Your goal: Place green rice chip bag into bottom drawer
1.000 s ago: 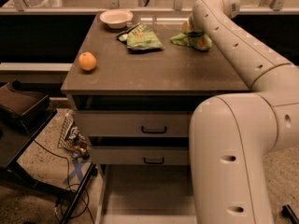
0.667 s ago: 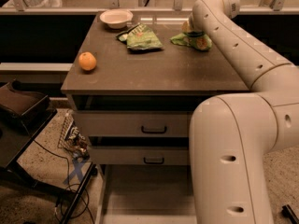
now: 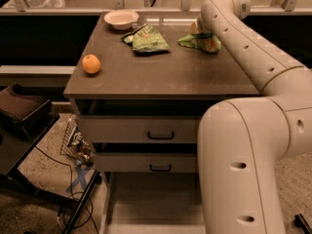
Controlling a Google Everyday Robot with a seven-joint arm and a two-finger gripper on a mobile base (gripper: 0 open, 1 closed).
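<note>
The green rice chip bag (image 3: 206,43) lies at the back right of the brown table top, puffy, with orange chip pictures showing. My gripper (image 3: 199,31) is right over the bag, at the end of the white arm that reaches across from the right; the arm hides most of it. The bottom drawer (image 3: 156,204) is pulled out at the foot of the cabinet and shows a plain grey-beige floor and a thin left wall.
A flatter green bag (image 3: 149,39) lies at the back middle, a white bowl (image 3: 121,18) behind it, and an orange (image 3: 91,64) near the left edge. Two shut drawers with black handles (image 3: 160,136) sit under the top. A dark stand (image 3: 22,112) and cables are on the left.
</note>
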